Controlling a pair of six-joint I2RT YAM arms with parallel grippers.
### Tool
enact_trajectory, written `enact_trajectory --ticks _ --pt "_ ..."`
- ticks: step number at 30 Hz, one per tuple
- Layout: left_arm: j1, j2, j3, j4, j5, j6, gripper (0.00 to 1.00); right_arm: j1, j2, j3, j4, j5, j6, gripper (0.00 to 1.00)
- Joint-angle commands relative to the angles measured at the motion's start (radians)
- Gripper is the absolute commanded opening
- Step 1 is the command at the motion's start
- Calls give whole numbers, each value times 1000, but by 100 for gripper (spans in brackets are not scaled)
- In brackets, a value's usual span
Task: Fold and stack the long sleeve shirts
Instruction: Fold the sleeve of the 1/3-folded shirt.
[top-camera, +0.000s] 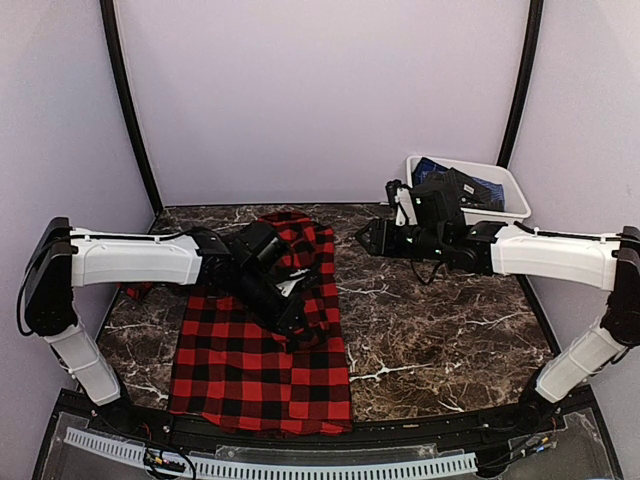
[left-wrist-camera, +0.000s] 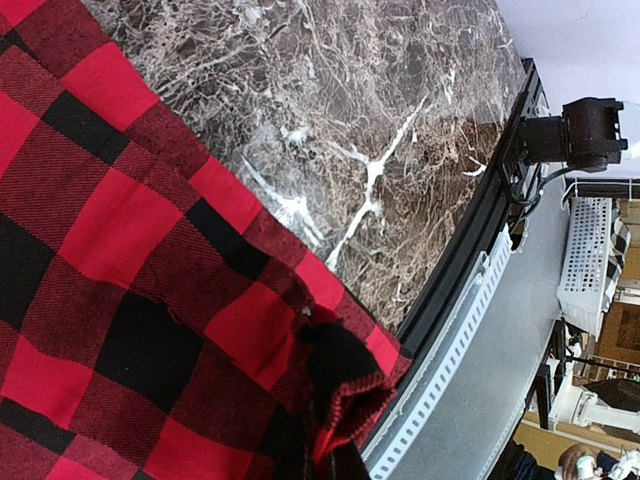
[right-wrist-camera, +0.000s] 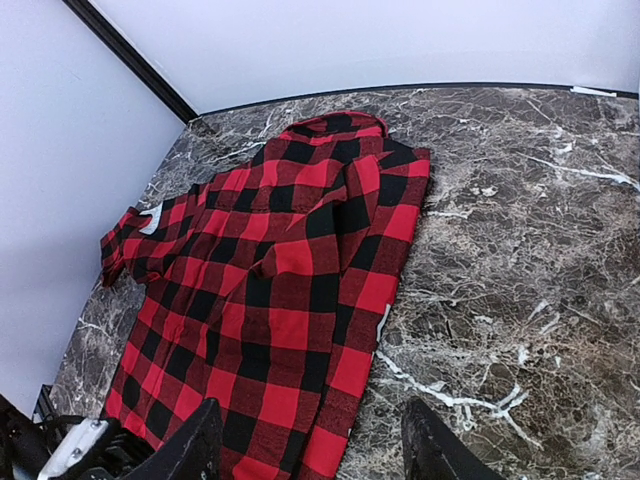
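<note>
The shirt (top-camera: 250, 370) lies spread flat on the left half of the table (top-camera: 430, 320). Its collar points to the table's far edge and its hem reaches the near edge. One side is folded in over the body, as the right wrist view shows. The left gripper (top-camera: 297, 328) is raised over the shirt's right part, near the table's middle. Its jaws are closed on a bunched fold of the check cloth, which rises toward the left wrist camera. The right gripper (top-camera: 362, 237) hovers above bare table toward the far edge, just right of the collar, its fingers (right-wrist-camera: 195, 445) apart and holding nothing. A white tub (top-camera: 512, 185) stands at the table's far right corner with blue cloth (top-camera: 432, 168) inside.
</note>
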Motion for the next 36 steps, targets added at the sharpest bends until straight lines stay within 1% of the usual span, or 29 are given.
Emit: enact_trajectory --ticks 1,11,18,31,33,34,35,36 --pt "-31 17 24 5 9 -16 2 -11 -13 -9 50 -10 15 58" --pt "-90 53 36 47 15 -52 2 -11 -24 -26 56 -21 23 58" --pt "-130 64 16 82 2 -85 2 -11 -46 -56 77 -32 32 58" --pt "-164 69 -30 89 -24 -98 3 -11 -76 -116 99 -64 52 58" --pt "-164 68 -32 77 -43 -98 8 -12 -77 -122 100 -69 54 58" --pt "-164 67 -30 66 -62 -97 17 -11 -79 -125 102 -71 55 58" --pt "-164 61 -28 63 -75 -100 21 -10 -79 -128 102 -72 56 58" --pt "-164 56 -28 61 -105 -102 29 -10 -81 -131 103 -73 57 58"
